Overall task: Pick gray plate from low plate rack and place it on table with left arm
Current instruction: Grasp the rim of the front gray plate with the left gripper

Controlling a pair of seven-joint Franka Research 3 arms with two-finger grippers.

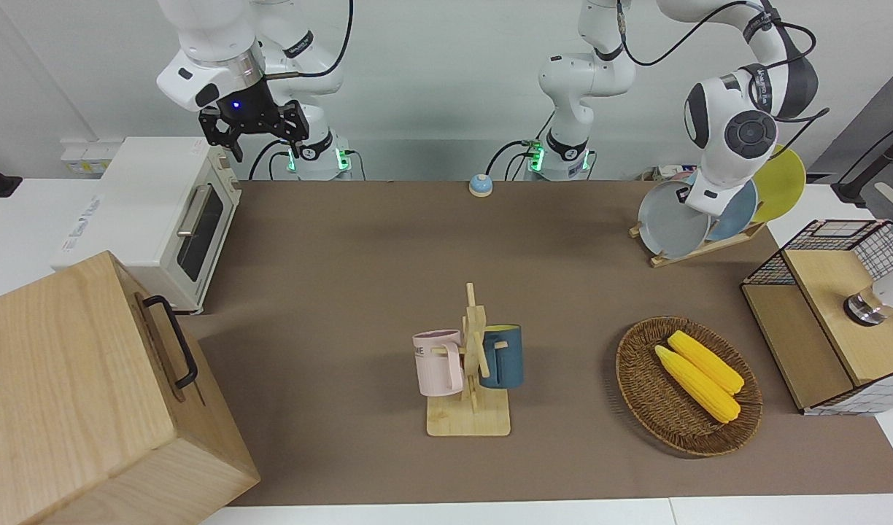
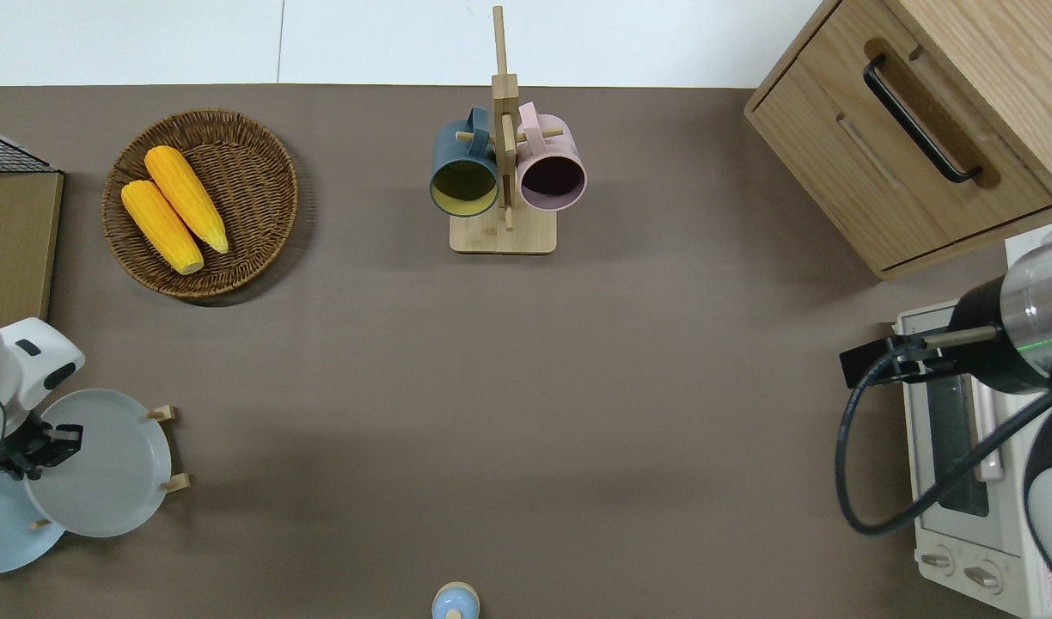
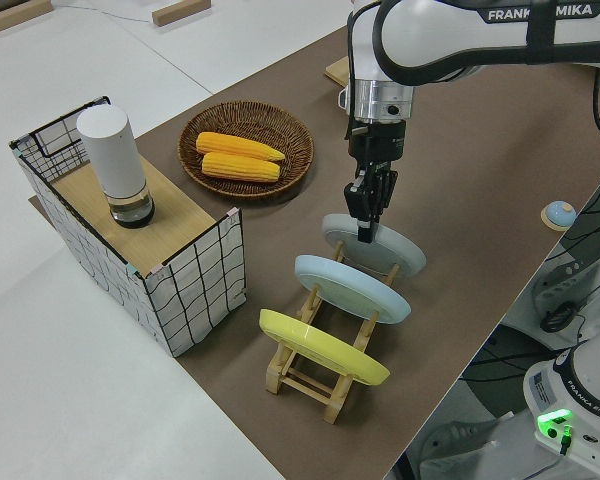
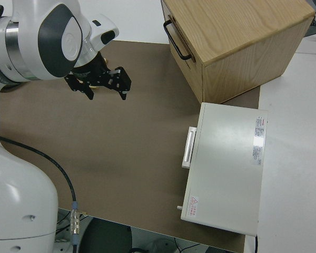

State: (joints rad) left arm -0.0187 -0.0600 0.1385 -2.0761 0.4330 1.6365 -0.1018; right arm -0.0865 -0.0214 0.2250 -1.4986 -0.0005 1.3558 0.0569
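Left end effector (image 3: 366, 222) grips racked gray plate (image 2: 105, 464); corn (image 2: 174, 209) fills basket (image 2: 259, 163)

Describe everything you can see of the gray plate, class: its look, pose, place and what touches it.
The gray plate is round, plain light gray, with a shallow raised rim. It stands tilted in the low plate rack, in the slot at the end nearest the basket, next to the blue plate. The left gripper is at its upper rim, seemingly closed on it. It has not been lifted out.
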